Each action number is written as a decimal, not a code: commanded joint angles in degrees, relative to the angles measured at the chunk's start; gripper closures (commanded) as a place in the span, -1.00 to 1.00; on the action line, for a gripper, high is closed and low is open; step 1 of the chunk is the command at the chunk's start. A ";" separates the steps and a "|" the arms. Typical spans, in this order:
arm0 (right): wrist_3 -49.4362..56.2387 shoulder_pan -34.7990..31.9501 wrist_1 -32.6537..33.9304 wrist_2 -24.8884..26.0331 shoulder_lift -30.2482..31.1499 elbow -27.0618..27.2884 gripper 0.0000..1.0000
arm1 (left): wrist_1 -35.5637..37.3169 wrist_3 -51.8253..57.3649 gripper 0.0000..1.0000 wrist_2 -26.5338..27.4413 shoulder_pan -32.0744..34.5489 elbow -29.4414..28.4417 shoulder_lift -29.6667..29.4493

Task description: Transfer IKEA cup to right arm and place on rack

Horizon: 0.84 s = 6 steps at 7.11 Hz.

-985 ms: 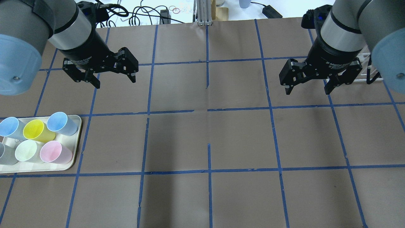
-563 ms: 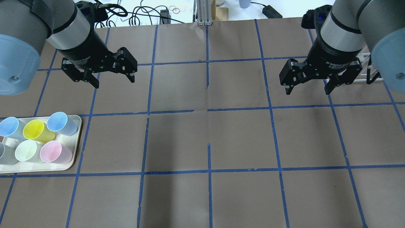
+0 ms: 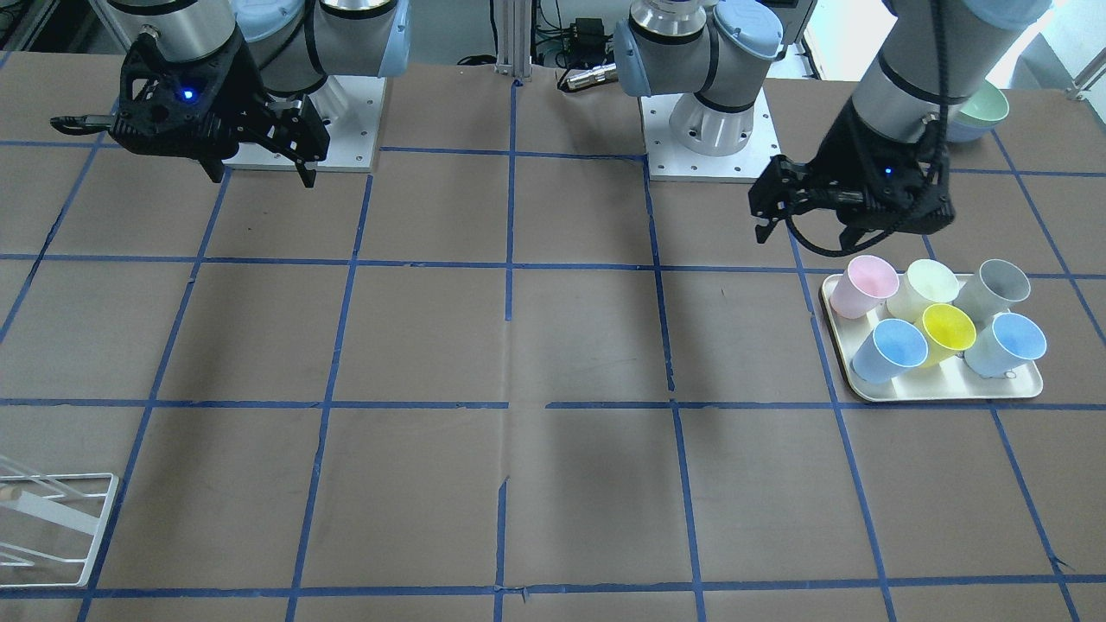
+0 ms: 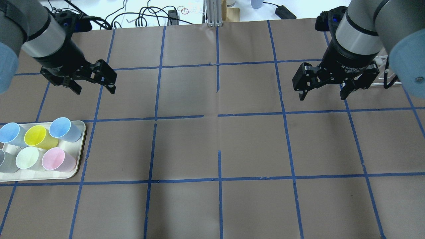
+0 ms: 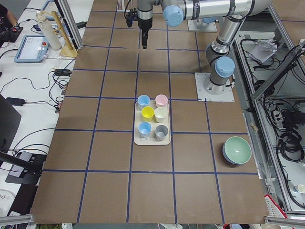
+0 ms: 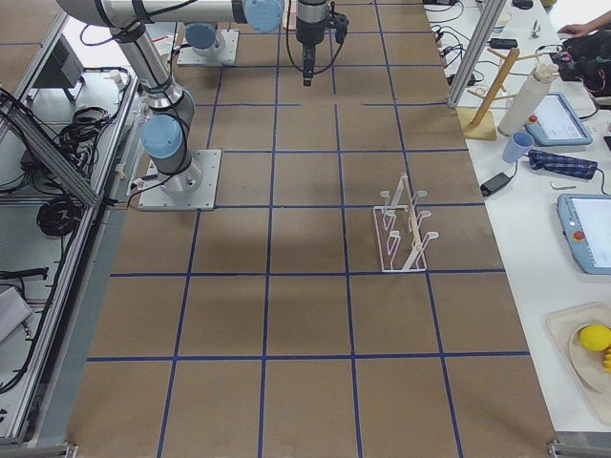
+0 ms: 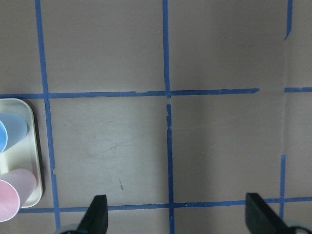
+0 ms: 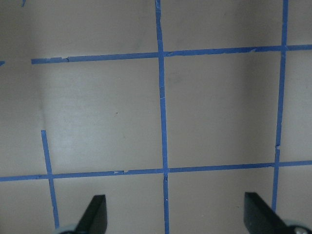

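The bright yellow IKEA cup (image 4: 36, 136) stands upright in the cream tray (image 4: 80, 149) among other cups, at the table's left; it also shows in the front view (image 3: 946, 326). My left gripper (image 4: 95, 89) is open and empty above the table, beyond the tray and slightly right of it. Its wrist view (image 7: 178, 217) shows only the tray's edge (image 7: 34, 161); the yellow cup is out of that view. My right gripper (image 4: 322, 96) is open and empty above the table at the right. The white wire rack (image 6: 406, 229) stands at the far right, partly hidden behind the right arm (image 4: 386, 71).
Two light blue cups (image 4: 63, 128), a pink cup (image 4: 54, 159), a pale cup (image 4: 28, 158) and a grey cup (image 4: 5, 161) share the tray. A green bowl (image 5: 237, 150) sits near the left arm's base. Cables (image 4: 146, 15) lie beyond the table's far edge.
My left arm has moved left across the table, its gripper still open, and now hangs nearer above the tray. The right arm has not moved.
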<state>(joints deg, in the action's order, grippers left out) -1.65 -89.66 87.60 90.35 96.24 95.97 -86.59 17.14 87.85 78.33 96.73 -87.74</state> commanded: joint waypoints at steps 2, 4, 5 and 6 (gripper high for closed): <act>-0.55 -0.08 0.55 -0.61 -0.26 0.00 -1.00 | 10.60 21.73 -1.00 0.13 -11.94 8.35 -2.69; -0.37 -0.34 -0.15 -1.13 0.09 0.00 -1.00 | 16.44 34.91 -1.00 0.05 -22.20 11.63 -4.79; -0.46 -0.52 -0.15 -2.36 -0.26 0.00 -1.00 | 17.15 44.81 -1.00 0.13 -26.78 11.81 -6.54; -0.55 -0.52 -0.15 -6.55 -0.52 0.00 -1.00 | 21.51 50.92 -1.00 0.05 -30.13 11.81 -8.56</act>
<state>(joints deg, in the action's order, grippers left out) -2.11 -90.09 87.49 87.47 96.00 95.98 -69.06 58.89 87.93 53.20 108.22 -93.94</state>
